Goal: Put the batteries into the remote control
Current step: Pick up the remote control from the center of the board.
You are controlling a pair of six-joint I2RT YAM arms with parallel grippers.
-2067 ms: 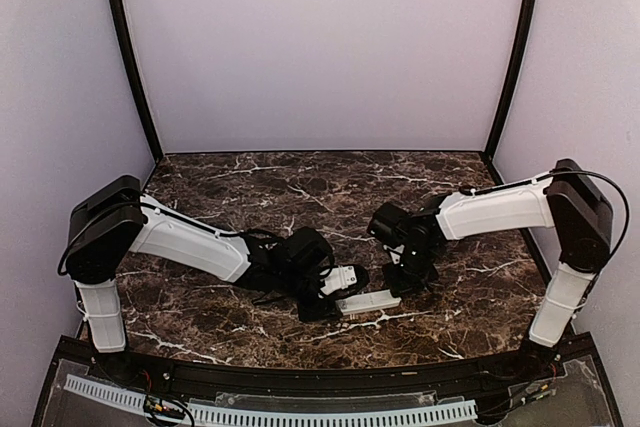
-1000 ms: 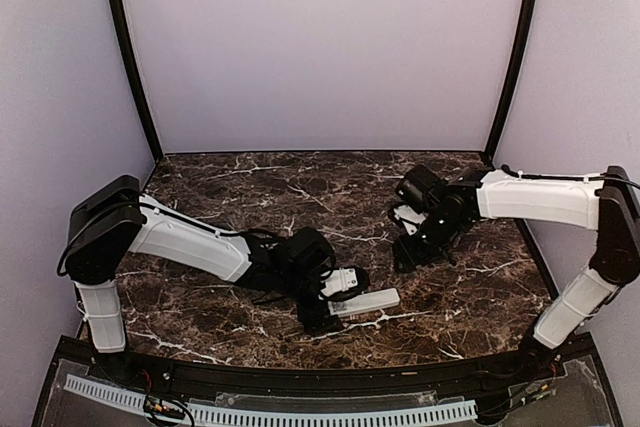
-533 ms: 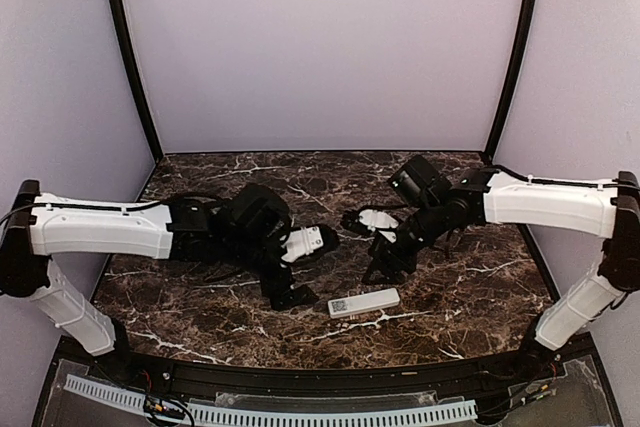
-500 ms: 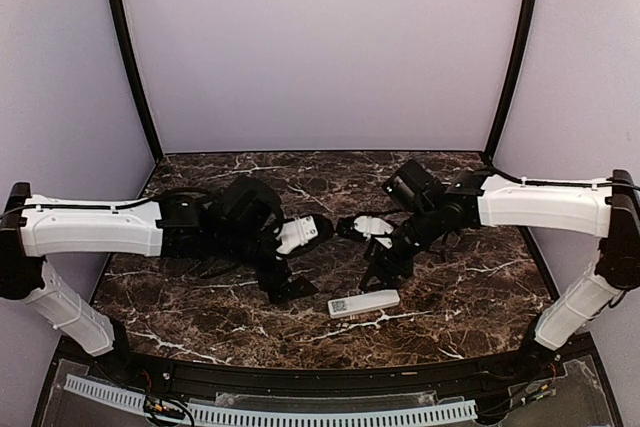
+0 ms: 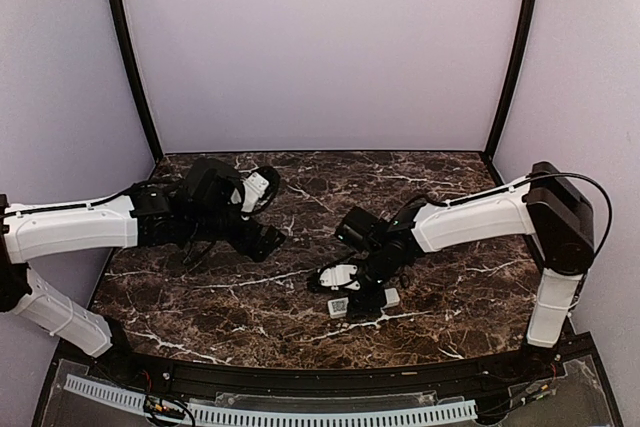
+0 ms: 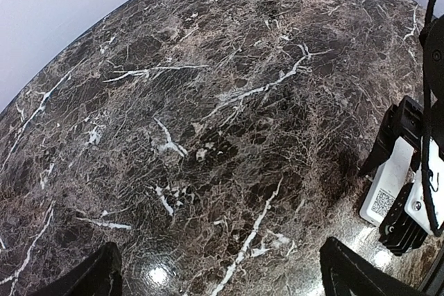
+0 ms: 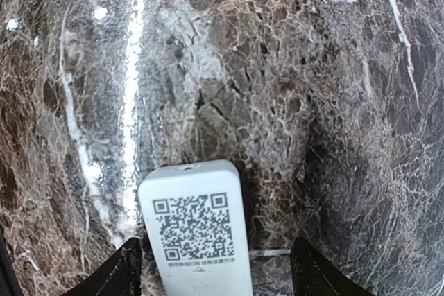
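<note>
Right wrist view: the remote control is shown flat on the marble table, label side up. Its long axis runs lengthwise between the fingers of the right gripper, which are spread to either side and not closed on it. The left gripper, spread wide and empty, is placed well apart, so the right arm is judged nearer. No batteries can be made out.

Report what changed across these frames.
The left fingers left the remote control and rose up and a little to the left, open over the marble table. The right fingers swung away, then came down astride the remote's QR-code end, open. The remote still lies flat near the front edge. No batteries show.
</note>
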